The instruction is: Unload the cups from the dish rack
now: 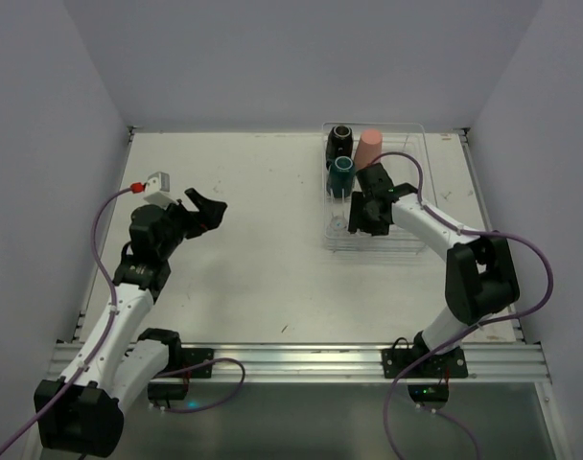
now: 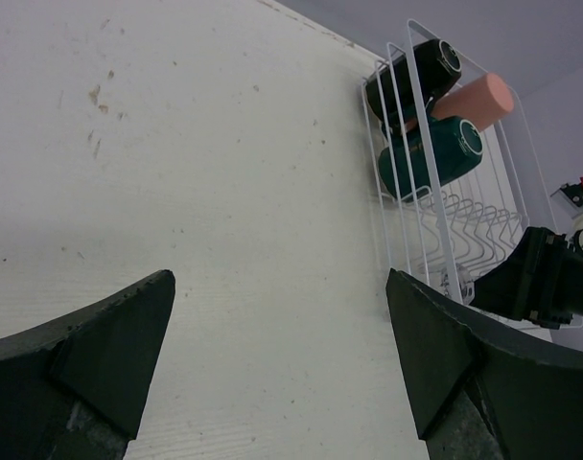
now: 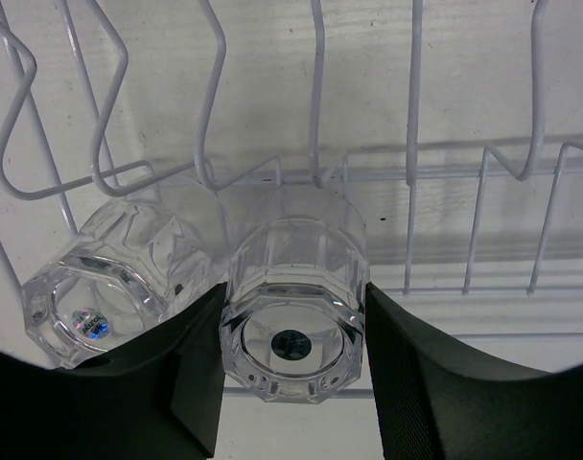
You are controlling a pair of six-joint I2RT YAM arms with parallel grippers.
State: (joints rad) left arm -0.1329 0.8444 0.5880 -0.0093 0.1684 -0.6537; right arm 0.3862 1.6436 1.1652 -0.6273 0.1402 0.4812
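Note:
The white dish rack (image 1: 421,134) stands at the back right of the table. A black cup (image 1: 341,140), a salmon-pink tumbler (image 1: 370,147) and a dark teal cup (image 1: 341,174) are in its far half. My right gripper (image 1: 355,222) is down in the near half of the rack. In the right wrist view it (image 3: 293,347) is shut on a tiny clear cup (image 3: 293,307), a finger pressed on each side. The second clear cup (image 3: 104,283) lies just left of it, against the rack wires (image 3: 413,115). My left gripper (image 1: 207,206) is open and empty over the left of the table.
The left wrist view shows its open gripper (image 2: 280,287) above bare white table (image 2: 176,172), with the rack (image 2: 445,240), its three coloured cups and my right arm (image 2: 546,278) beyond. Grey walls close the table at the back and sides.

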